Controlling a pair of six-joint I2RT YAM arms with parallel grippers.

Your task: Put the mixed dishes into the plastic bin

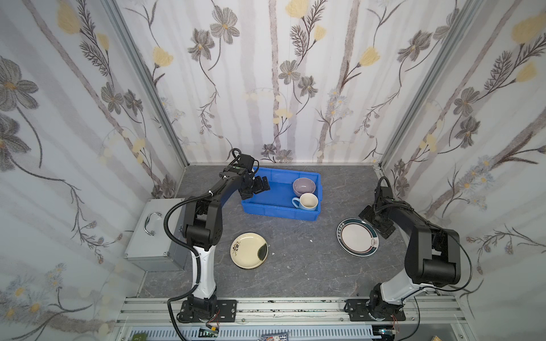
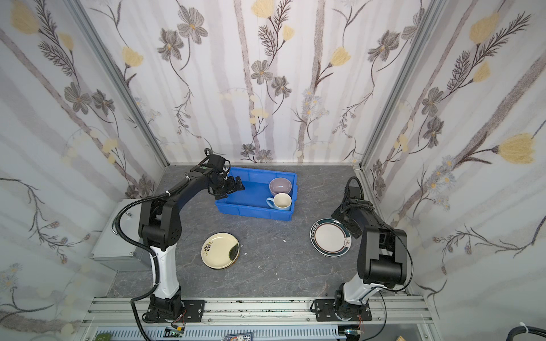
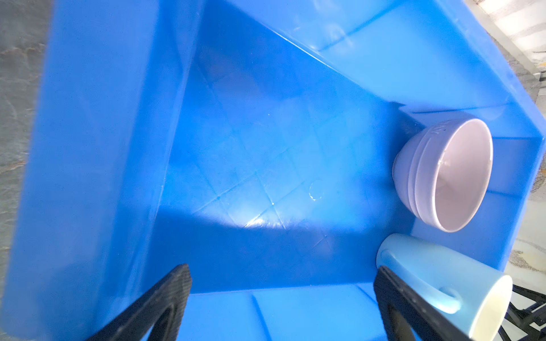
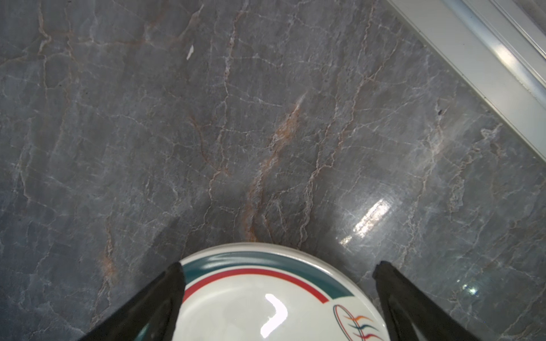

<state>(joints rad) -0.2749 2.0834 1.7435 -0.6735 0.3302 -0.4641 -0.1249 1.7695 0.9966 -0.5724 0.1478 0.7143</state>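
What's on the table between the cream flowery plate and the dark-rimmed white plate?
Only bare grey tabletop and tiny pale flecks between the cream plate and the white plate, in both top views.

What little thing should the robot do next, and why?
Likely lower the right gripper and close it on the edge of the white teal-rimmed plate: its jaws stand open over that edge, and the plate lies on the table outside the blue bin, which already holds the bowl and mug.
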